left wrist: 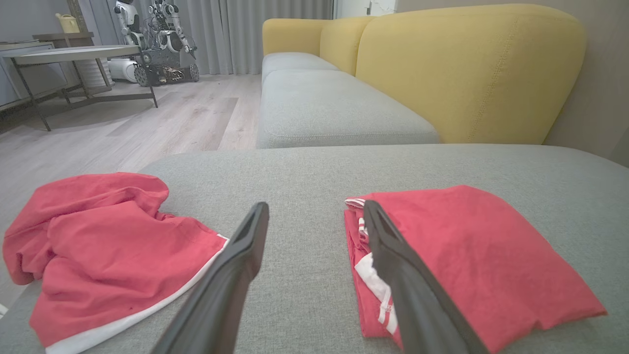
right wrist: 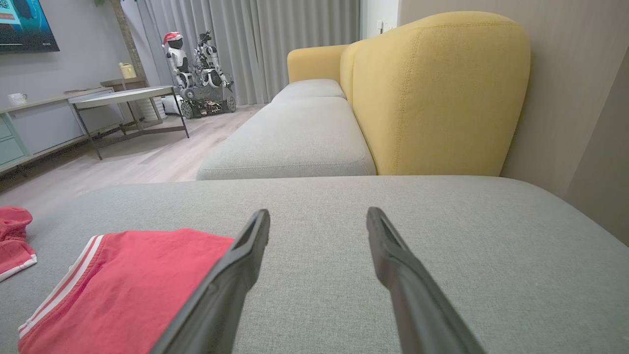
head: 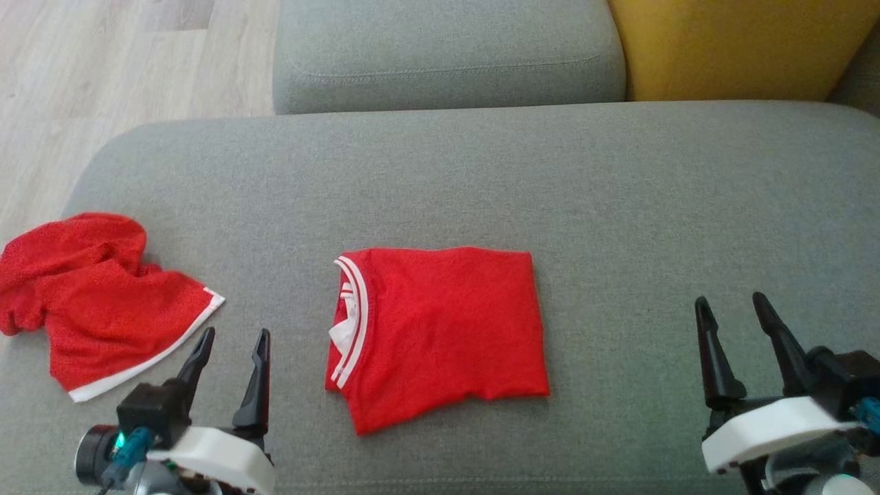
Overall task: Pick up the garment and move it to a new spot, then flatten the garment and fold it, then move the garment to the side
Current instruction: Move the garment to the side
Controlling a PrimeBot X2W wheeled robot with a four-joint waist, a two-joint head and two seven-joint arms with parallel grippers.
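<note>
**WORK AREA STATUS: TWO GRIPPERS, TWO RED GARMENTS**

**1. Grippers (2).** The left gripper (head: 234,335) sits at the lower left of the head view and the right gripper (head: 729,299) at the lower right. On each, the two dark fingers are spread wide apart with nothing between them. Both are above the near seat cushion (head: 619,206), which is grey.

**2. Garments (2).** Both are red with white trim.
- The folded garment (head: 447,323) lies flat as a rough rectangle near the middle of the near seat cushion, between the two grippers and closer to the left one. Its white-striped collar faces the robot's left. A white label (head: 342,335) shows inside the collar; its print is too small to read.
- The crumpled garment (head: 96,302) lies bunched at the cushion's left edge, just ahead of the left gripper, with a white hem along its near side. The two garments are well apart.

**3. Sofa.** Past the near seat cushion, the left wrist view shows two further grey seats, the second seat (left wrist: 334,113) and the far seat (left wrist: 290,61). Three yellow back cushions run along their right; the nearest back cushion (left wrist: 467,73) is the largest.

**4. Room.** Pale wood floor (head: 103,62) lies to the left of the sofa. At the far end are:
- one metal-legged table (right wrist: 128,96)
- a low cabinet (right wrist: 29,128) with a white mug (right wrist: 17,98) on it
- a yellow watering can (right wrist: 127,70)
- a wheeled robot rig (right wrist: 199,73) wearing a red and white hat
- grey curtains (right wrist: 255,44)
- one wall screen (right wrist: 24,24), whose content is not legible
</note>
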